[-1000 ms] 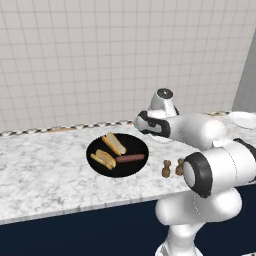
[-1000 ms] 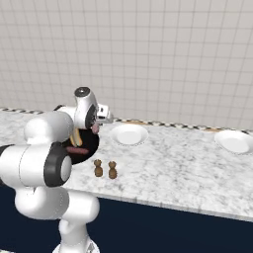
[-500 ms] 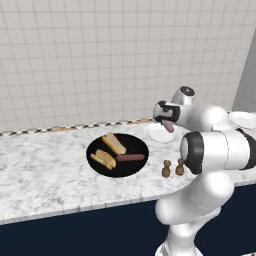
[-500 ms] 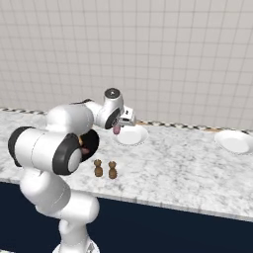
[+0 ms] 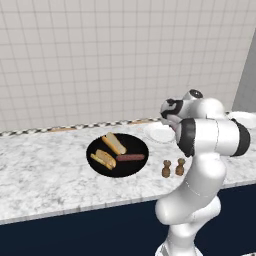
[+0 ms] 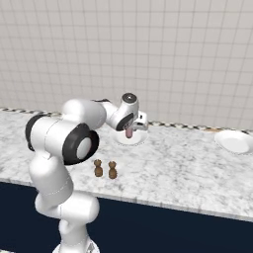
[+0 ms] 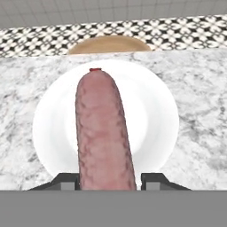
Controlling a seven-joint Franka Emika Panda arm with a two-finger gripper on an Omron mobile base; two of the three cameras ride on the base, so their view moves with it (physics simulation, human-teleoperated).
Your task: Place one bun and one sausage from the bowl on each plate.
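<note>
The pinkish sausage (image 7: 104, 133) lay roughly level in the gripper (image 7: 106, 181), whose two fingers were clamped around its middle; its far end pointed toward the wall, over the near white plate (image 7: 153, 115). In the right base view the same sausage (image 6: 129, 132) was held just above that plate (image 6: 139, 139), not touching it as far as could be told.

The black bowl (image 5: 135, 145) sat on the marble counter (image 5: 45, 165) to the left of the plate, with two buns (image 5: 114, 143) (image 5: 103, 159) and the darker reddish-brown sausage (image 5: 130, 157) lying inside it. Two small brown shakers (image 5: 171, 168) stood side by side near the counter's front edge. The second white plate (image 6: 234, 141) lay well apart, far to the right. A tan round board (image 7: 108, 45) lay just behind the near plate, against the patterned wall trim.
</note>
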